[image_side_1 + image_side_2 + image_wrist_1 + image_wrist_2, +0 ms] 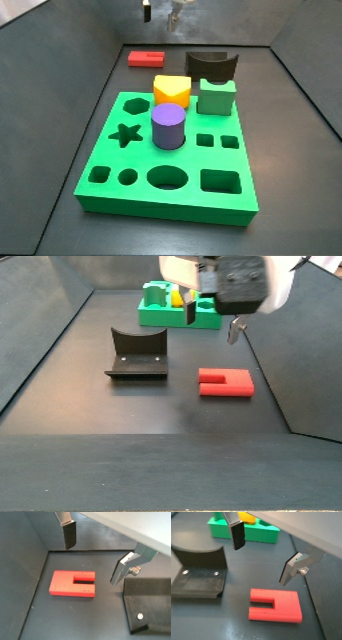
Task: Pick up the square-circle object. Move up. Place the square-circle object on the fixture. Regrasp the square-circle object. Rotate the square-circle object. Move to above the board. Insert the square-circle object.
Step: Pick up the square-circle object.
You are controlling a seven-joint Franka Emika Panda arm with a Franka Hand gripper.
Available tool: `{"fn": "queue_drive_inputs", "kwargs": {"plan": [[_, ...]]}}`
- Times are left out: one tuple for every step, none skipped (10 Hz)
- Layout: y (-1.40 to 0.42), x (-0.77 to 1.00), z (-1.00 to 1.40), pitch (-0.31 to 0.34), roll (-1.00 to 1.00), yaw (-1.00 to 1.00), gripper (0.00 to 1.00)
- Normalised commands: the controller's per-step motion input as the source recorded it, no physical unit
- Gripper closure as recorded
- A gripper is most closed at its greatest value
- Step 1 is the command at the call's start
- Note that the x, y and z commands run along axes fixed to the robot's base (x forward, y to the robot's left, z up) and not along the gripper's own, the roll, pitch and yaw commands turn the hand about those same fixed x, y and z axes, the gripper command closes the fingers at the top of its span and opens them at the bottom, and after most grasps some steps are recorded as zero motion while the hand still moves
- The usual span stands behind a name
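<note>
The square-circle object (274, 605) lies flat on the floor, lower centre in both wrist views, under the gripper (262, 553), whose fingers (237, 535) are spread and empty. It looks rigid and light; grip its straight sides.

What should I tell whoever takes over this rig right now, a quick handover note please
Tool: open, empty, hovering above the square-circle object, not touching it.
Square-circle object: flat on the floor, notch visible in both wrist views, beside the fixture.
Fixture: empty.
Board: further along the floor, holding a purple cylinder, yellow block and green cube.
Done: nothing yet.
Left: pick, lift, fixture placement, regrasp, rotate, insert.
</note>
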Motion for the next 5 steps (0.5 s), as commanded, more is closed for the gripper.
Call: {"fn": "queue_drive_inputs", "kwargs": {"plan": [[0.00,0.00,-0.24,0.000,0.00,-1.00,0.00],[0.00,0.00,-0.25,0.000,0.00,-1.00,0.00],[0.00,0.00,-0.25,0.000,0.00,-1.00,0.00],[0.00,0.00,-0.25,0.000,0.00,-1.00,0.00],[0.00,0.00,-0.27,0.000,0.00,-1.00,0.00]]}}
